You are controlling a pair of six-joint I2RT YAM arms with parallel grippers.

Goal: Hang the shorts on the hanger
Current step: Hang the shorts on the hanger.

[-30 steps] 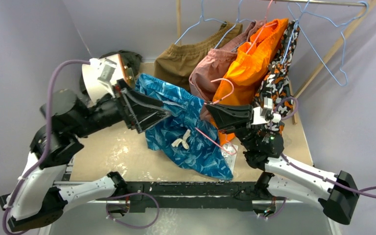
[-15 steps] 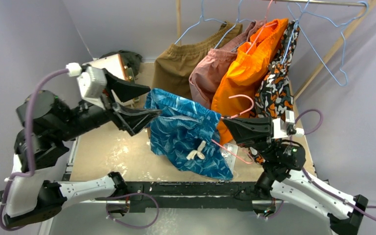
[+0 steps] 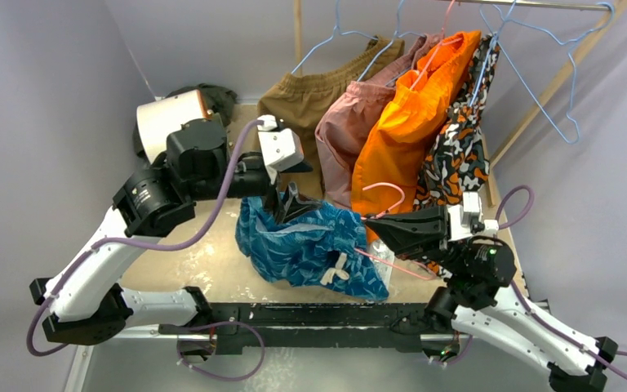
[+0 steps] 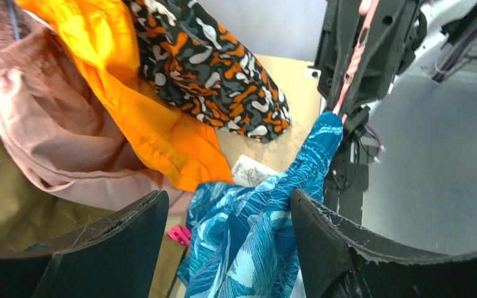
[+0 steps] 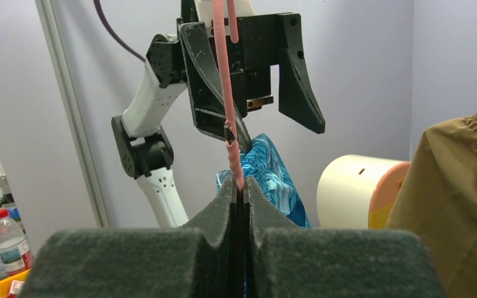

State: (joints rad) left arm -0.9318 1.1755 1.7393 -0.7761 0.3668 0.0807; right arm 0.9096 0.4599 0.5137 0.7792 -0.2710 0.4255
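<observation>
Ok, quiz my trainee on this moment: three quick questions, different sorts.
1. True or false: the right tool is shut on the hanger.
2. The left tool is: A) open above the shorts, B) shut on them, C) shut on the hanger.
3. Fill in: between the pink pair and the patterned pair hangs an ____ pair.
Key: 1 true; 2 A; 3 orange pair.
</observation>
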